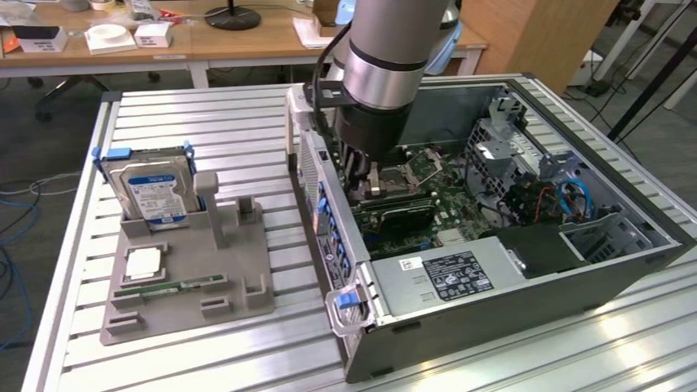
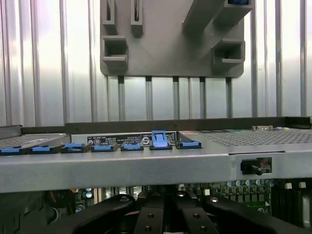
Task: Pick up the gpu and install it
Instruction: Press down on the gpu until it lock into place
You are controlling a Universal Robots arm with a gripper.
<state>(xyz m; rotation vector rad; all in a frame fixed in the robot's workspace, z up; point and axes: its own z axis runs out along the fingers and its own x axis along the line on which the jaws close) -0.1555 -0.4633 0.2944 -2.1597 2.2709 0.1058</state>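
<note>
The gpu (image 1: 401,216), a black cooler block on a green card, stands on edge low inside the open computer case (image 1: 490,286), just over the motherboard. My gripper (image 1: 368,184) reaches down into the case directly at the card's end near the case's rear wall. Its black fingers (image 2: 148,217) sit close together, shut, and the grip point itself is hidden beneath them. In the wrist view the case's rear wall with its blue slot latches (image 2: 160,139) crosses right in front of the gripper (image 2: 165,219).
On the exterior view's left, a grey parts holder (image 1: 185,286) on the slatted table carries a silver hard drive (image 1: 153,188), a processor chip (image 1: 144,263) and a memory stick (image 1: 163,287). The case's power supply (image 1: 458,273) and drive cage (image 1: 512,139) stand clear of the gripper.
</note>
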